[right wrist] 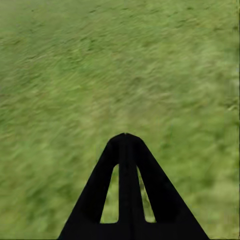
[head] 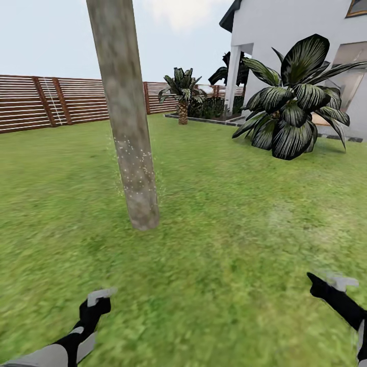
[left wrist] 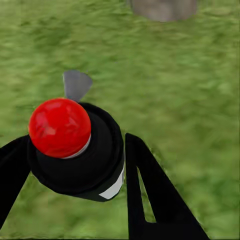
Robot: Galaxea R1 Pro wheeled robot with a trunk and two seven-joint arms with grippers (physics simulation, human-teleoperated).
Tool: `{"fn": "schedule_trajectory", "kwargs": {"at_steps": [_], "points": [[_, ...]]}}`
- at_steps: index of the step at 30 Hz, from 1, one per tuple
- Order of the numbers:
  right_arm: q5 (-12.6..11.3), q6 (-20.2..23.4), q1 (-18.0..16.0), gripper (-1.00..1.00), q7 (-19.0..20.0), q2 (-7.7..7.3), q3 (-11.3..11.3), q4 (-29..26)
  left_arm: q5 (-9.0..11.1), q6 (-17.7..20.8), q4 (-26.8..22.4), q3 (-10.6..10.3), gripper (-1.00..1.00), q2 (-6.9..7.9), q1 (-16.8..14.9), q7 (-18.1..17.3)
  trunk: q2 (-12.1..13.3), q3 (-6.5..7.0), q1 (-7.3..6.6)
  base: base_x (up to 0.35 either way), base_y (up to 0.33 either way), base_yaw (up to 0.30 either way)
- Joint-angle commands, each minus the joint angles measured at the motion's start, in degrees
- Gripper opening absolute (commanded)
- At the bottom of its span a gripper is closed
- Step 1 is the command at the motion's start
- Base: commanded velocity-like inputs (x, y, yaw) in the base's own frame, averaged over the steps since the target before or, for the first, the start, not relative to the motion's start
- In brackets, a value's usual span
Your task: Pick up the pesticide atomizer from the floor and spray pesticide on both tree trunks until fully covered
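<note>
Clamped between the left gripper's (left wrist: 95, 165) black fingers (left wrist: 150, 195) sits the sprayer (left wrist: 75, 150), a stubby dark body with a red cap facing the wrist camera and a grey nozzle poking out beyond it toward the grass. From the head view the same left hand hangs low at the left, the pale nozzle tip turned forward and a little right. Ahead of it, well apart across open lawn (head: 229, 255), rises the tree trunk (head: 127, 127), thick, pale grey-brown and leaning slightly. Whitish speckles (head: 133, 168) dust its lower part and drift just beside it; higher up the bark looks bare. So the trunk lies forward and slightly right of the nozzle, and I'd judge the aim must lift along the trunk's upright length. The right gripper (right wrist: 125, 137) points at plain grass, its fingers pressed together on nothing. Beyond stand a slatted fence (head: 51, 102), broad-leaved plants (head: 293, 112) and a white house (head: 285, 35).
</note>
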Motion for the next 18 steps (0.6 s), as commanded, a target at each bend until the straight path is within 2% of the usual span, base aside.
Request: {"fn": "schedule_trajectory", "kwargs": {"at_steps": [1,3,4,6,9,10,13,15,16,18], "points": [[0.0,-0.8,0.0,-1.0,-0.6,0.02,-4.2,0.0,2.3,-0.3,0.0,-0.5,-1.0,0.61,0.6,0.3,0.0,0.01,0.0,0.0,0.0,0.0],[0.0,-1.4,0.0,-1.0,-1.1,0.22,-10.1,0.2,9.4,-0.6,0.0,-0.5,-1.0,1.15,2.6,0.7,0.0,0.01,0.0,0.0,0.0,0.0],[0.0,-1.6,0.0,1.0,-1.2,0.23,-12.1,0.5,12.4,-0.7,0.0,-0.4,-1.0,1.22,3.7,0.7,0.0,0.01,0.0,0.0,0.0,0.0],[0.0,-3.3,0.1,1.0,-1.3,0.2,-15.6,1.8,14.9,-0.9,0.0,-0.4,-1.0,1.33,5.2,1.6,0.0,0.01,0.0,0.0,0.0,0.0],[0.0,-9.6,0.1,1.0,-1.5,0.21,-19.1,2.8,15.8,-1.9,0.0,-0.4,-1.0,1.31,5.9,5.5,0.0,0.01,0.0,0.0,0.0,0.0],[0.0,-13.8,0.1,1.0,-3.1,0.3,-20.7,2.9,15.9,-2.5,0.0,-0.5,-1.0,1.27,6.0,7.8,0.0,0.01,0.0,0.0,0.0,0.0],[1.0,-17.8,0.1,1.0,-10.8,0.59,-22.1,3.2,16.0,-3.0,0.0,-0.4,-1.0,1.27,6.1,10.0,0.0,0.01,0.0,0.0,0.0,0.0],[5.0,-18.8,0.1,1.0,-13.8,0.69,-22.5,3.5,16.0,-3.1,0.0,-0.5,-1.0,1.27,6.1,10.5,0.0,0.01,0.0,0.0,0.0,0.0],[8.0,-19.0,0.1,1.0,-14.5,0.72,-22.6,4.4,16.0,-3.1,0.0,-0.5,-1.0,1.25,6.1,10.6,0.0,0.01,0.0,0.0,0.0,0.0],[10.8,-19.2,0.1,1.0,-15.0,0.73,-22.6,6.8,15.9,-3.1,0.0,-0.5,-1.0,1.27,6.2,10.7,0.0,0.01,0.0,0.0,0.0,0.0]]}}
